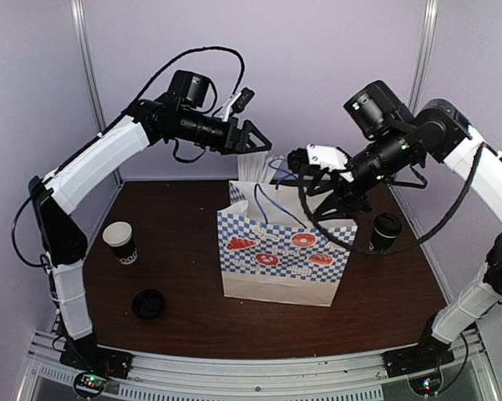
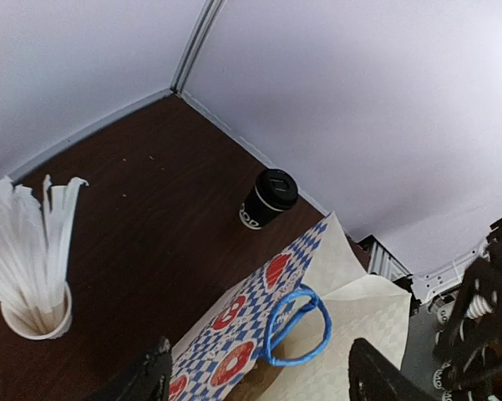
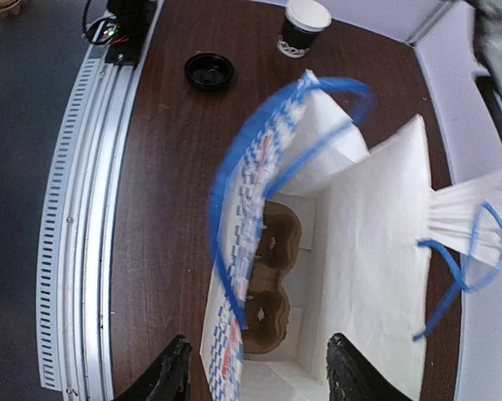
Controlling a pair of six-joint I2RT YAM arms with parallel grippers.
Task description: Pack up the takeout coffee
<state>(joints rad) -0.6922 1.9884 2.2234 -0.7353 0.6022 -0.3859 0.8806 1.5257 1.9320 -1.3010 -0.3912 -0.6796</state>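
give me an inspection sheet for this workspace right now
surface: dark brown wooden table, no spills seen
job's things: lidded black paper cup stands right of blue-checked paper bag, outside it; brown cardboard carrier inside, empty
clutter: lidless white-rimmed black cup, loose black lid, white cup of straws
grippers: left gripper and right gripper over the bag, fingers open, holding nothing
cables: black cables loop along both arms
surroundings: pale walls, metal rail at near edge

Bright, even light; slight motion blur
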